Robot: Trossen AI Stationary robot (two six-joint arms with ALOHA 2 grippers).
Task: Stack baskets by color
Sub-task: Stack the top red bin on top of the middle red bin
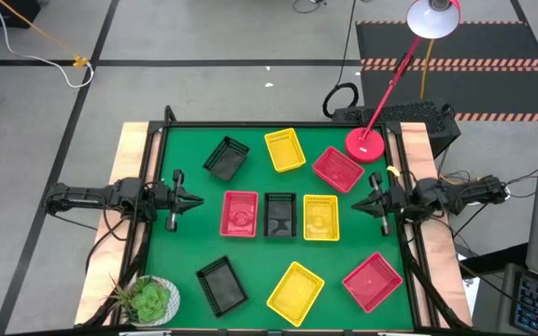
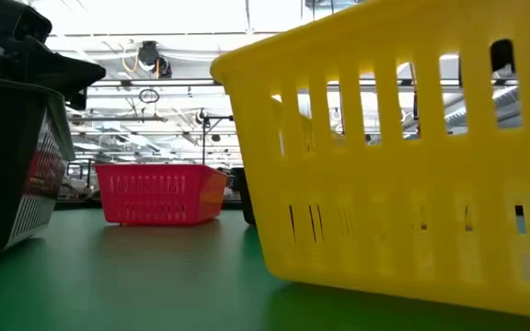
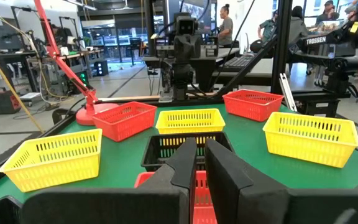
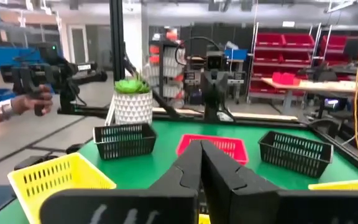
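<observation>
1. The green table top is framed by pale wooden side boards and stands on a grey floor crossed by dark lines.
2. At the table's left edge the left gripper waits; its fingers stand slightly apart and hold nothing.
3. In the near left corner sits a potted plant in a white patterned pot.
4. On the left side lie two black baskets: one at the far side and one at the near side.
5. Across the middle three baskets stand in a row, just beside one another: a red basket, a black basket and a yellow basket.
6. Beyond the row lie a tilted yellow basket and a tilted red basket.
7. Nearer than the row lie a yellow basket and a red basket, both tilted.
8. All nine baskets lie singly; none is stacked.
9. A red desk lamp has its round base at the table's far right corner.
10. At the right edge the right gripper moves with its fingers shut on nothing.
11. A striped dark mat lies on the floor beyond.
12. In the right wrist view a person's hand shows past the table.
</observation>
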